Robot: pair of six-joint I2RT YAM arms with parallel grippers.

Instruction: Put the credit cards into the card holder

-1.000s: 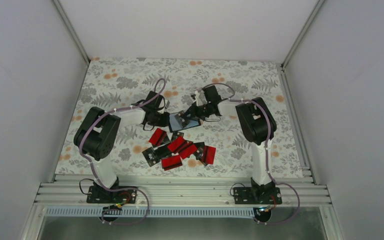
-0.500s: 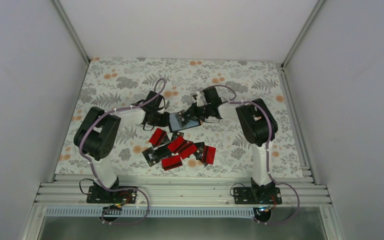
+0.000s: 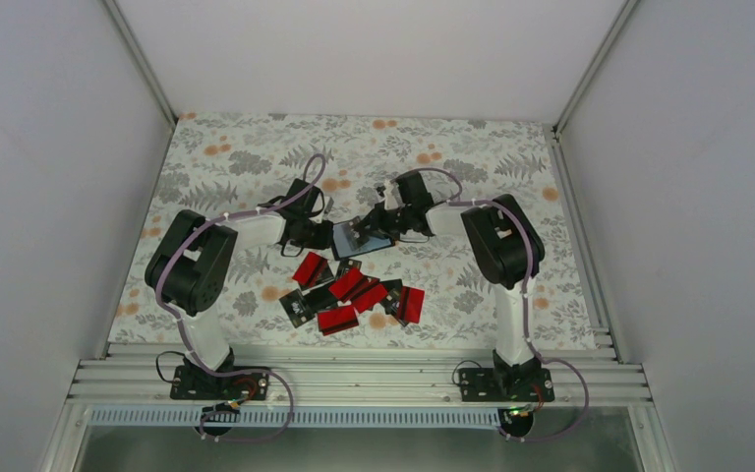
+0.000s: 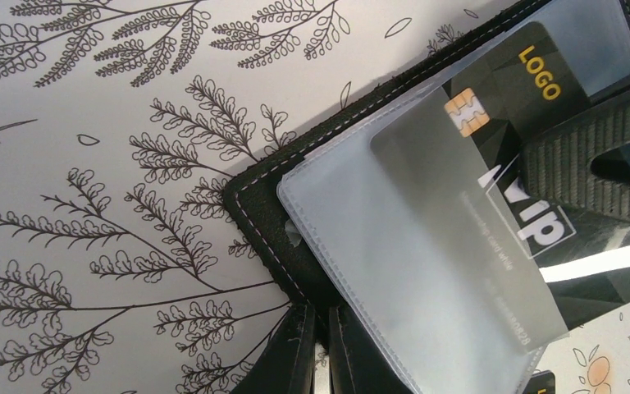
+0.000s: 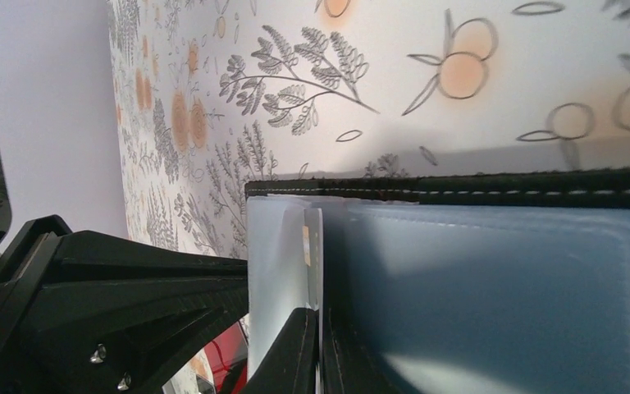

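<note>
— Checking progress: one black card (image 4: 525,90) is seen partway into a clear sleeve (image 4: 394,271) of the open card holder (image 4: 267,201), mid-counter (image 3: 246,157). The other credit cards (image 3: 352,293) are left piled nearer the bases.
— Arm pose?
— Both arms are reached inward. Left tool (image 4: 318,353) is pinched shut on the card holder's edge. Right tool (image 5: 321,353) is closed on the black card.

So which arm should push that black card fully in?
Right. The right end effector grips the black card, partly inside the card holder; the left end effector only pinches the holder's edge.
</note>
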